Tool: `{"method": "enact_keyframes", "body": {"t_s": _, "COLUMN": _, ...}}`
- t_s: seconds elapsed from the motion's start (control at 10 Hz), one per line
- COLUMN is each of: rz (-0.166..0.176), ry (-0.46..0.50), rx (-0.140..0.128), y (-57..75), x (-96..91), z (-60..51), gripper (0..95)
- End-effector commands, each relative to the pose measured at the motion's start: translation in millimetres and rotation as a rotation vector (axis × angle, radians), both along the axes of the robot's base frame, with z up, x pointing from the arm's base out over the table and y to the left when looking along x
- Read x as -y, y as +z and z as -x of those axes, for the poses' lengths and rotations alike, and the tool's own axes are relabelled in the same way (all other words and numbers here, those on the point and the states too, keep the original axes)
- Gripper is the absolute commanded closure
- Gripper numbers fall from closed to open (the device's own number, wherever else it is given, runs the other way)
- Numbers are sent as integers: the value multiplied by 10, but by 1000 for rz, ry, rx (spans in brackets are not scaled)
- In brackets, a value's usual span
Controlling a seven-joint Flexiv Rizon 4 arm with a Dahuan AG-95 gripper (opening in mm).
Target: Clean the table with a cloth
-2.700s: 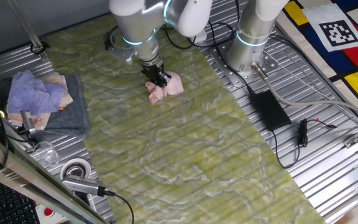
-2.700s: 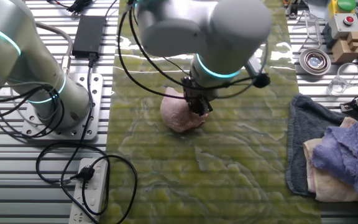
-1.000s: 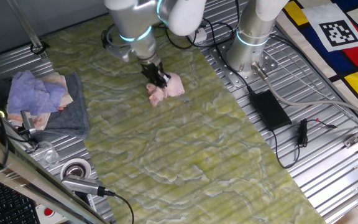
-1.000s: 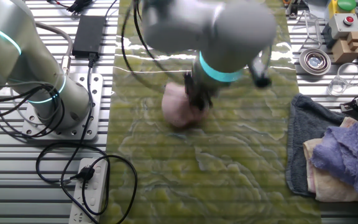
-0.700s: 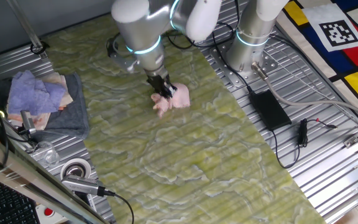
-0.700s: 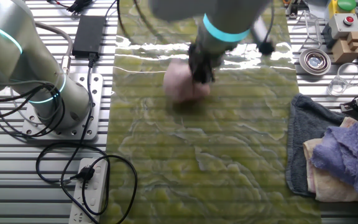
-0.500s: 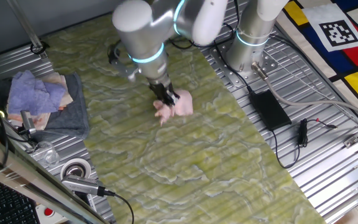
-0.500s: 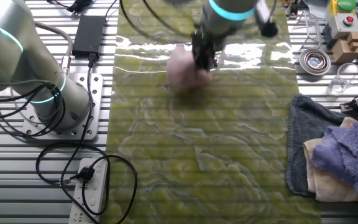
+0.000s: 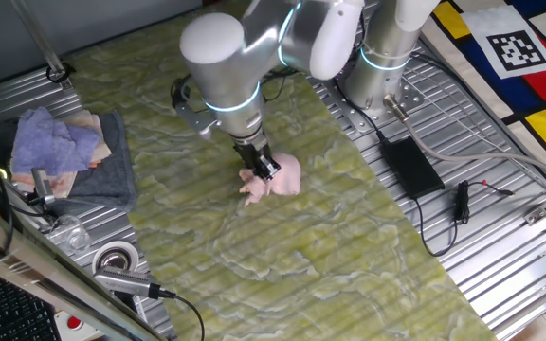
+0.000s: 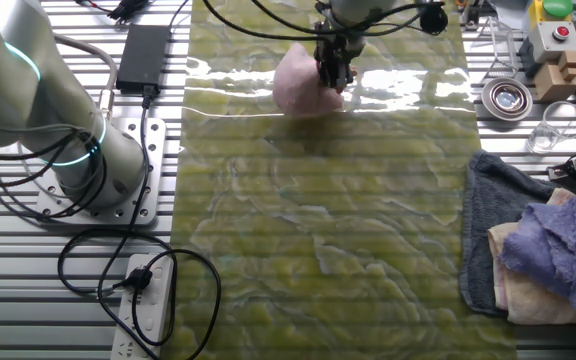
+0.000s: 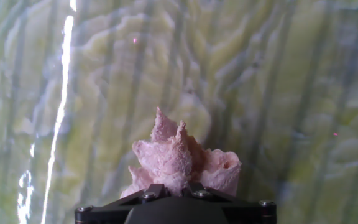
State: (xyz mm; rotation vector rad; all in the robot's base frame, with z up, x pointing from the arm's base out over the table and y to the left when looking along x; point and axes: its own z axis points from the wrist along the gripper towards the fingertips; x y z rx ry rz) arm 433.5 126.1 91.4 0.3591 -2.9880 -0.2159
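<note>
Cloth point(image 9: 280, 177) sits mid-frame in one fixed view, bunched up, held above table point(image 9: 349, 256). Gripper point(image 9: 264, 170) pinched tight on cloth, fingers straight down into it. Other fixed view: cloth point(image 10: 301, 83) up top center, right by bright glare streak. Hand view: pink wad point(image 11: 176, 162) poking out just past gripper housing, bottom center. Purple rag point(image 9: 53, 140) on grey towel point(image 9: 112, 180) far left, well apart.
</note>
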Motion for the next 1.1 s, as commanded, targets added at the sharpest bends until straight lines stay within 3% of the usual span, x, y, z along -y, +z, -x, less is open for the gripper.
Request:
{"method": "enact_keyframes", "body": {"t_s": 0.1, "rz": 64, "ry": 374, "rx": -18, "y": -10, "x": 523, "z": -208, "gripper": 950}}
{"method": "enact_keyframes", "body": {"t_s": 0.3, "rz": 30, "ry": 483, "rx": 7, "y": -10, "x": 523, "z": -208, "gripper": 950}}
{"method": "enact_keyframes", "body": {"t_s": 0.5, "rz": 22, "ry": 509, "rx": 10, "y": -10, "x": 523, "z": -208, "gripper": 950}}
{"method": "enact_keyframes", "body": {"t_s": 0.6, "rz": 22, "ry": 479, "rx": 10, "y": -10, "x": 523, "z": -208, "gripper": 950}}
{"method": "enact_keyframes", "body": {"t_s": 0.8, "rz": 29, "ry": 310, "rx": 4, "y": -10, "x": 523, "z": -208, "gripper": 950}}
{"method": "enact_keyframes", "body": {"t_s": 0.9, "rz": 34, "ry": 240, "rx": -1, "y": 22, "x": 409, "z": -209, "gripper": 950}}
{"method": "enact_keyframes", "body": {"t_s": 1.0, "rz": 49, "ry": 165, "rx": -12, "y": 126, "x": 84, "z": -148, "gripper": 950}}
{"method": "enact_keyframes", "body": {"t_s": 1.1, "rz": 60, "ry": 107, "rx": -13, "y": 173, "x": -112, "z": -74, "gripper": 950}}
